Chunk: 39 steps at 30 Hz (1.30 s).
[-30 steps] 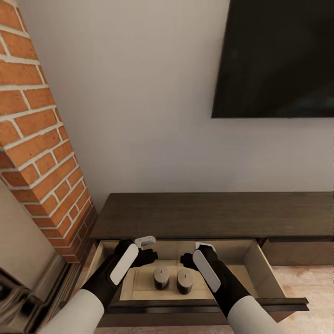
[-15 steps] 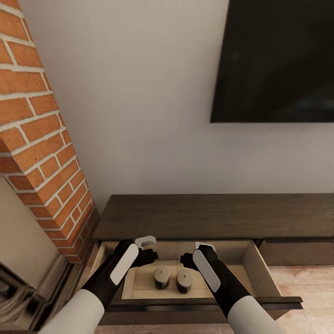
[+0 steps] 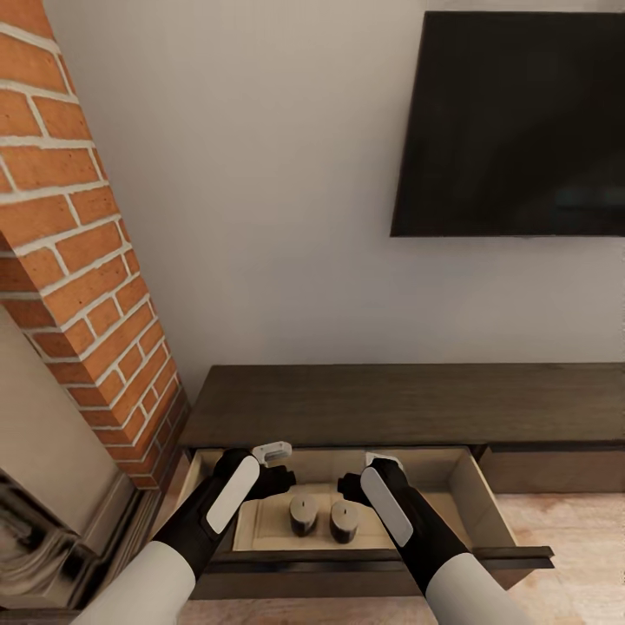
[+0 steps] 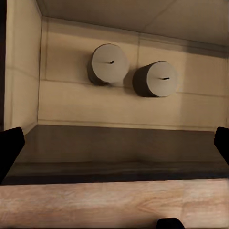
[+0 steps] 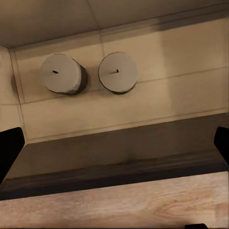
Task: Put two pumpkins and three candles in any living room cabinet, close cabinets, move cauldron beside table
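Observation:
The dark-brown cabinet has its left drawer pulled out. Two stubby beige-grey candles stand upright side by side on the drawer's pale floor. From above they show as round tops with small wicks in the left wrist view and in the right wrist view. My left gripper hovers open over the drawer, left of the candles. My right gripper hovers open to their right. Neither touches a candle. The pumpkins and the cauldron are out of view.
A black television hangs on the pale wall above the cabinet. A red brick column rises at the left, with a pale surround at its foot. Light wood floor lies right of the open drawer.
The whole picture has shifted, so the camera has moved: the television sits lower and the drawer looks a little smaller. Both arms and the two candles hold the same places.

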### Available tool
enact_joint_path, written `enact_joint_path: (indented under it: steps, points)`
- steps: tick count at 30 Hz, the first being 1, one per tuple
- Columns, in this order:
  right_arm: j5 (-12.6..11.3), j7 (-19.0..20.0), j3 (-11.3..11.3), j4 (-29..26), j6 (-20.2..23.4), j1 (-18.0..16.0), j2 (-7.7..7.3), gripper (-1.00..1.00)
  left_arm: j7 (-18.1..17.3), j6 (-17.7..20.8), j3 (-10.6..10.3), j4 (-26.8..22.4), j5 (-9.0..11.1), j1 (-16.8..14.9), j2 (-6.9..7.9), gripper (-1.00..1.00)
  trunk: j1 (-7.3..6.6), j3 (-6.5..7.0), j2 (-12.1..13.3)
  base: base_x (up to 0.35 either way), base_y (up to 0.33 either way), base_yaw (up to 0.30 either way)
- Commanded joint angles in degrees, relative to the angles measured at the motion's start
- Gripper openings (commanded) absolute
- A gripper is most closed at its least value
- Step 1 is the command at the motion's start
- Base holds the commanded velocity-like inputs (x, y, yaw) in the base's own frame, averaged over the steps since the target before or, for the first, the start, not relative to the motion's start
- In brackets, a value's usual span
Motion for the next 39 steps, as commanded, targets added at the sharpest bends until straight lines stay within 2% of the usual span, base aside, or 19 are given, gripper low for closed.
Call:
enact_joint_path:
  steps: [1,8,25,27,32,39]
  points:
    - [-0.6,-0.6,0.1,-0.1,0.0,0.0,-0.02,1.0,0.6,0.0,-0.1,-0.1,0.6,0.0,0.02,1.0,-0.24,0.13,0.4,-0.028,0.003,0.0]
    - [-0.6,-0.6,0.1,-0.1,0.4,0.0,-0.02,1.0,0.6,0.0,-0.1,-0.1,0.6,0.0,0.02,1.0,-1.77,1.39,3.2,-0.061,0.011,0.0]
    - [-0.5,-0.6,0.1,-0.1,0.5,0.0,-0.02,1.0,0.7,0.0,0.1,-0.1,0.2,0.0,0.11,1.0,-5.51,4.44,10.0,-0.289,0.087,0.0]
    - [-0.5,-0.5,0.1,-0.1,0.5,0.0,-0.07,1.0,1.4,0.0,0.1,-0.1,0.2,0.0,0.11,1.0,-5.95,4.8,10.8,-0.303,0.093,0.0]
    - [-0.6,-0.5,0.0,-0.1,0.5,0.0,-0.11,1.0,6.0,-0.1,0.0,-0.1,0.7,0.0,0.06,1.0,-7.04,5.7,12.8,-0.306,0.088,0.0]
    - [-0.6,-0.5,0.0,-0.1,0.5,0.0,-0.2,1.0,7.3,-0.1,0.1,-0.1,0.7,0.0,0.1,1.0,-8.58,6.95,15.6,-0.308,0.075,0.0]
